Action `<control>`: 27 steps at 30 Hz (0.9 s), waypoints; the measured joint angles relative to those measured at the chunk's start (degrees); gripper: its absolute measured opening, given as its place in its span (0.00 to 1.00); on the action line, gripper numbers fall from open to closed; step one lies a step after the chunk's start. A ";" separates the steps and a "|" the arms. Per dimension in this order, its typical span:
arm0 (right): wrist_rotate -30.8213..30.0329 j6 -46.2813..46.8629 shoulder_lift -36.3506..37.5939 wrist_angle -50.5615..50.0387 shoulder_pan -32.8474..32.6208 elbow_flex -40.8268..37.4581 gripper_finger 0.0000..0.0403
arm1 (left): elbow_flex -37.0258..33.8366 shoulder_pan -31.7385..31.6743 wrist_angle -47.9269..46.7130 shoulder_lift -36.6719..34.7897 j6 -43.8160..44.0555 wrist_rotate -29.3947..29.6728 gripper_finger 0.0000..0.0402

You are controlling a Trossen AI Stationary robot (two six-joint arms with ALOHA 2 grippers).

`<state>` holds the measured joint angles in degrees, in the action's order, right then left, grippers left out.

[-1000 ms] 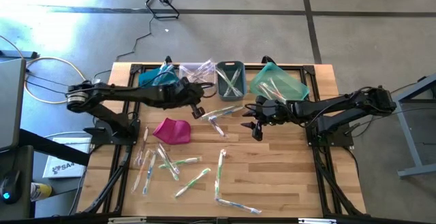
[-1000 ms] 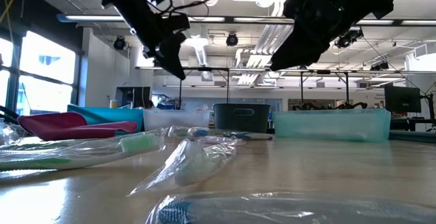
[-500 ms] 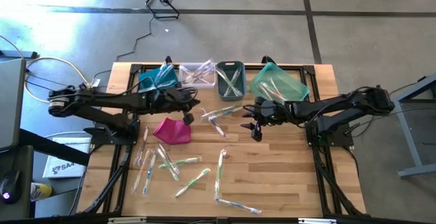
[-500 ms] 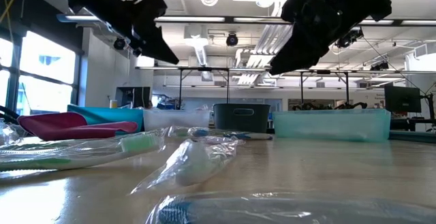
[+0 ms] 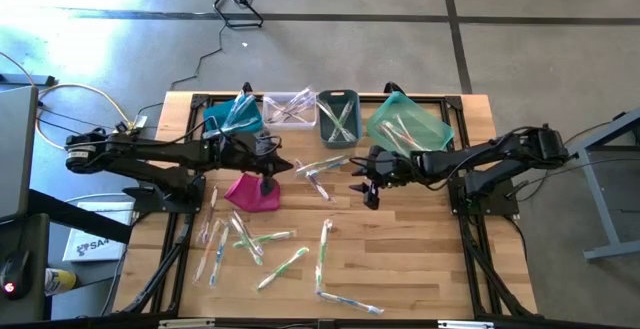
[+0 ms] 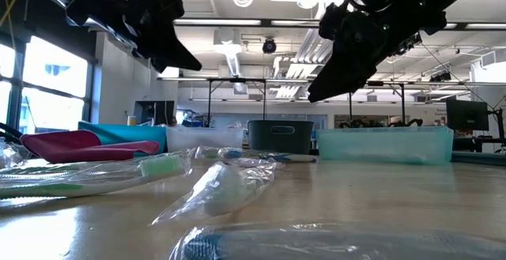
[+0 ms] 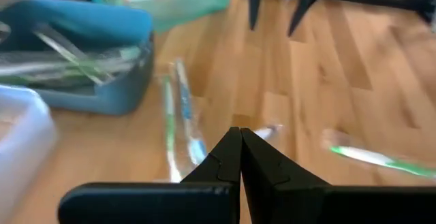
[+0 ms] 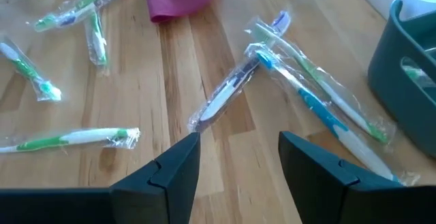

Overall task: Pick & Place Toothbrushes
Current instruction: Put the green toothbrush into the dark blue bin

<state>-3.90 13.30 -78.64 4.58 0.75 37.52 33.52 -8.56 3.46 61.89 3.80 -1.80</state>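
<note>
Wooden worktop (image 5: 400,259) carrying 4 bins in a row along its far edge, namely a blue bin (image 5: 222,117), a clear bin (image 5: 288,107), a grey bin (image 5: 338,116) and a tilted teal bin (image 5: 409,121), with a magenta pouch (image 5: 252,191) lying nearer the left side.

Bins along far edge of wooden tabletop (image 5: 420,259): 4 — 1 blue plastic (image 5: 222,117), 1 clear plastic (image 5: 290,109), 1 grey plastic (image 5: 338,119), 1 teal plastic (image 5: 410,124). Magenta pouch (image 5: 252,191): 1. Thin plastic-wrapped toothbrushes (image 5: 283,267) loose on tabletop: approx. 15, exact count unclear.
</note>
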 joint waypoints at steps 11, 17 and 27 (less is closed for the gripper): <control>0.00 0.00 -0.02 1.88 -0.01 0.00 0.48 | 0.00 8.77 -2.94 0.00 3.97 5.58 0.00; 2.23 0.44 -0.01 2.17 0.00 0.00 0.48 | 3.66 15.62 -9.89 0.07 7.56 10.17 0.00; 3.50 2.10 0.01 3.97 -0.02 0.00 0.48 | 15.17 22.07 -28.20 0.13 10.04 11.44 0.00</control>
<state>-0.41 15.40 -78.63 8.54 0.73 37.52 48.69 13.51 -24.73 62.02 13.84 9.63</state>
